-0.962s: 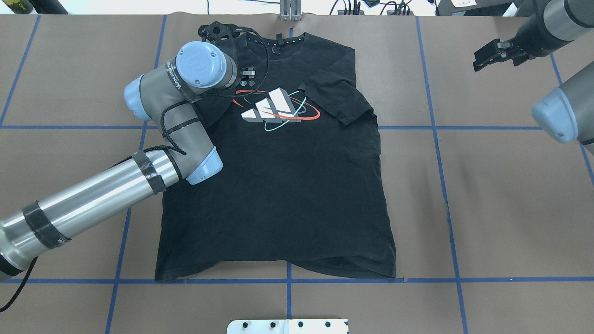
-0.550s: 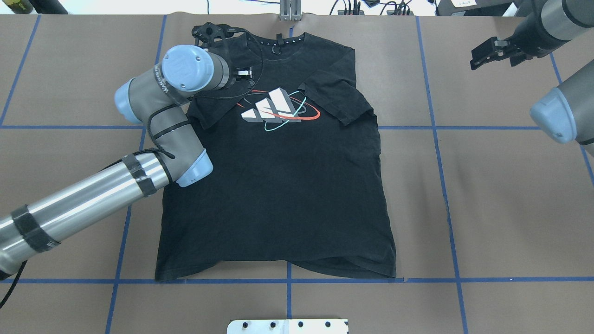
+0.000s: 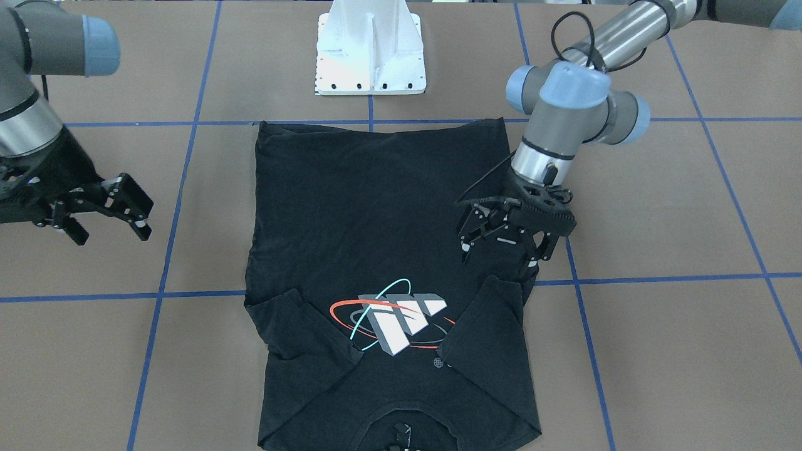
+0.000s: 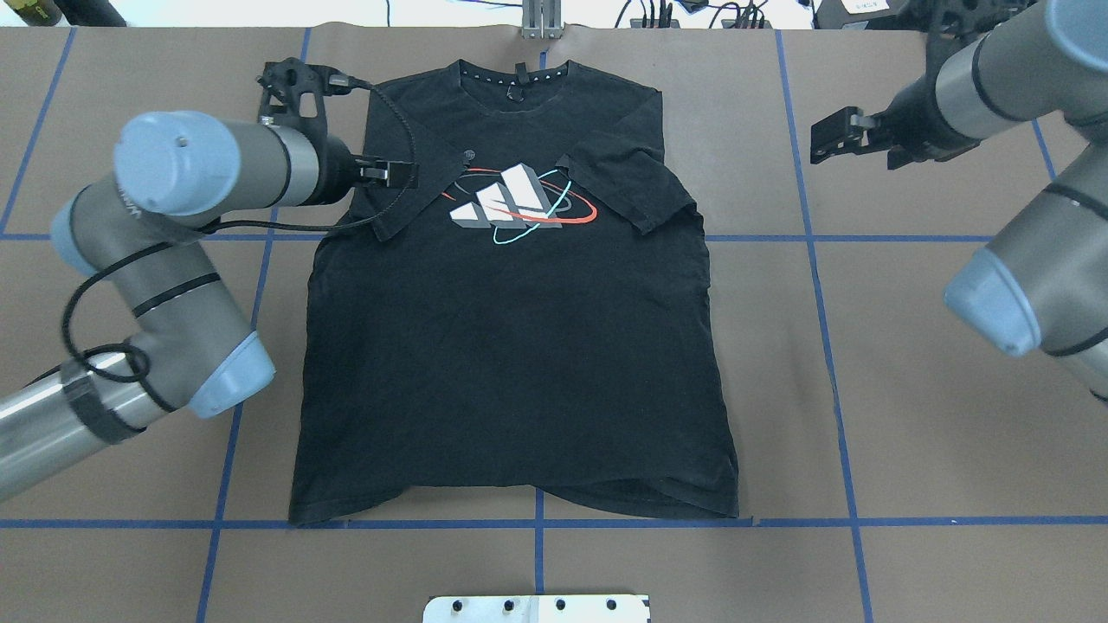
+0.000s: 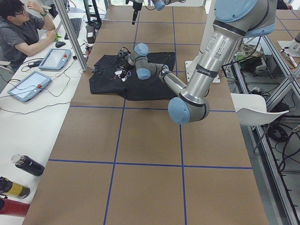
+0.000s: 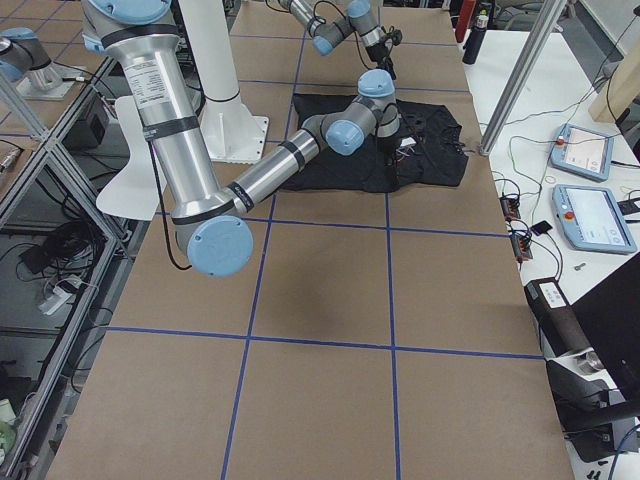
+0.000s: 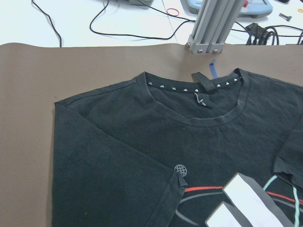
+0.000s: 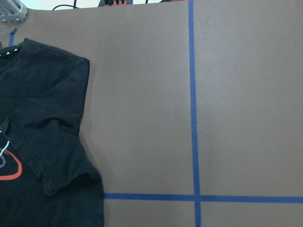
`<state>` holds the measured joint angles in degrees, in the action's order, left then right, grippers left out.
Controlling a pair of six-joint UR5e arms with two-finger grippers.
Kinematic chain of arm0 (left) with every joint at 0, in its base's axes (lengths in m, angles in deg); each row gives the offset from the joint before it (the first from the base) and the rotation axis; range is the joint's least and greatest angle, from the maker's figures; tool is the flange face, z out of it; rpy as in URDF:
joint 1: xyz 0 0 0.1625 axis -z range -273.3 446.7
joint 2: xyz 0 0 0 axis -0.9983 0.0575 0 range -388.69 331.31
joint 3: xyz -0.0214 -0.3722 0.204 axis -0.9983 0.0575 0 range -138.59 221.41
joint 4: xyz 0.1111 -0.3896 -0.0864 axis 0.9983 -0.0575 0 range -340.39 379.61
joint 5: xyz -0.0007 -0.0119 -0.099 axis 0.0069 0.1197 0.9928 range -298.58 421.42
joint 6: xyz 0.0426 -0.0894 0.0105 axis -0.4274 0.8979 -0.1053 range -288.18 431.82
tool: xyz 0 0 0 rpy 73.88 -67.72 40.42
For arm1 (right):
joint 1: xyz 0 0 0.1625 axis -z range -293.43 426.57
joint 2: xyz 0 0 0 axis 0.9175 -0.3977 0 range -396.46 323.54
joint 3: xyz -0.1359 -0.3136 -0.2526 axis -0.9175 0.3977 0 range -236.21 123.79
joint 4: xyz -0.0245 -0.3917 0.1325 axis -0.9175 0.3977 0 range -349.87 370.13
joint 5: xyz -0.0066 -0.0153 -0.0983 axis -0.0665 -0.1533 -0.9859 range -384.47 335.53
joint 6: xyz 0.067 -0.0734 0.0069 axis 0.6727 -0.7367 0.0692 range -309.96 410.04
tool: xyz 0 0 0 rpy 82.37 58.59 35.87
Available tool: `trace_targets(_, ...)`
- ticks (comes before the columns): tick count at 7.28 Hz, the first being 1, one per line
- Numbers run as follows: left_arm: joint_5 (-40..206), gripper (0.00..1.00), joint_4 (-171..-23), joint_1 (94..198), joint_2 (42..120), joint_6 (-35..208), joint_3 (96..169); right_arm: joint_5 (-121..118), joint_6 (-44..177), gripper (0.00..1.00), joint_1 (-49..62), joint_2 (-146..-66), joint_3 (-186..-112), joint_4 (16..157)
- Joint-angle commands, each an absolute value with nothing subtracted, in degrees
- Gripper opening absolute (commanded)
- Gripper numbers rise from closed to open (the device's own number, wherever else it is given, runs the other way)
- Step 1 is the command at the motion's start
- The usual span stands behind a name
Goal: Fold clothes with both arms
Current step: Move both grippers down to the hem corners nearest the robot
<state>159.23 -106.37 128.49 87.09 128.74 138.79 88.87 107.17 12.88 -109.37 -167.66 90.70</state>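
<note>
The black T-shirt lies flat, front up, collar toward the table's far edge. Both short sleeves are folded in over the chest beside the orange and teal ring graphic. My left gripper is open and empty, well above the folded sleeve at the shirt's left side; in the front view the gripper has its fingers spread. My right gripper is open and empty over bare table right of the shirt, as the front view also shows. The wrist views show the collar and a folded sleeve.
A white mounting block is bolted at the table's near edge. An aluminium post stands at the far edge behind the collar. Blue tape lines grid the brown table. An operator with tablets sits along the far side.
My left arm has drawn back to the left, off the shirt's chest to its left side. My right gripper has moved left, closer to the shirt.
</note>
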Motion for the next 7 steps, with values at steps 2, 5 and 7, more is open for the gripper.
trace_targets(2, 169.33, 1.0, -105.29, 127.4, 74.54, 129.29, 154.57, 81.17, 119.45, 1.0, 27.76, -119.66, -180.37, 90.64)
trace_targets(5, 162.01, 1.0, -105.9, 117.34, 62.13, 129.56, 159.71, 63.89, 133.67, 1.0, 47.7, -123.65, -185.31, 90.55)
trace_targets(7, 157.52, 1.0, -107.91, 110.12, 58.16, 136.11, 159.97, 57.63, 138.79, 1.0, 55.99, -128.11, -189.17, 90.55)
